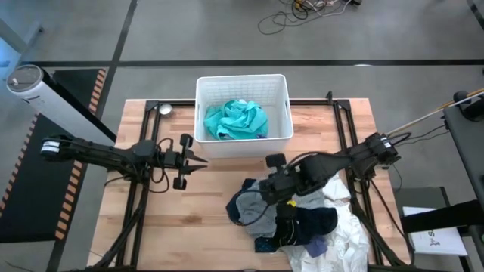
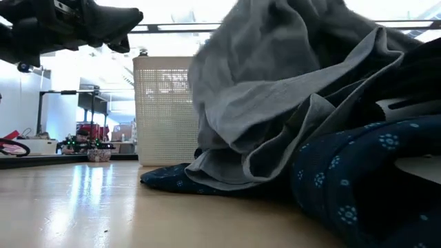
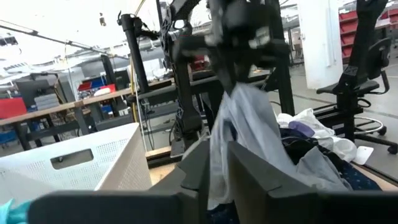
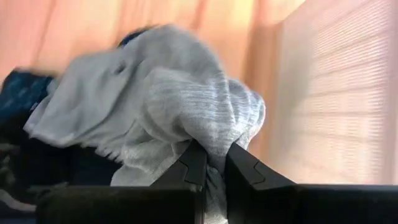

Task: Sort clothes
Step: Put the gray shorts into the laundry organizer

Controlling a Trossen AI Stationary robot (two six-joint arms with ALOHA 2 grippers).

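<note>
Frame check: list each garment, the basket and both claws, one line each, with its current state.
Grey garment: pinched and lifted by the right claw.
Teal garment: crumpled inside the basket.
Dark blue patterned garment: on the table, under the grey one.
White pieces: heaped.
Left claw: nearly shut, empty, beside the basket.

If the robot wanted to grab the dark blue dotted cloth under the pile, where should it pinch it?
Probably the edge of the dark blue dotted cloth that sticks out flat on the table from under the grey garment. Come from the left arm's side, low, since that edge is bare; the rest lies buried. The right gripper is shut on the grey garment; the left gripper is nearly shut by the basket.
</note>
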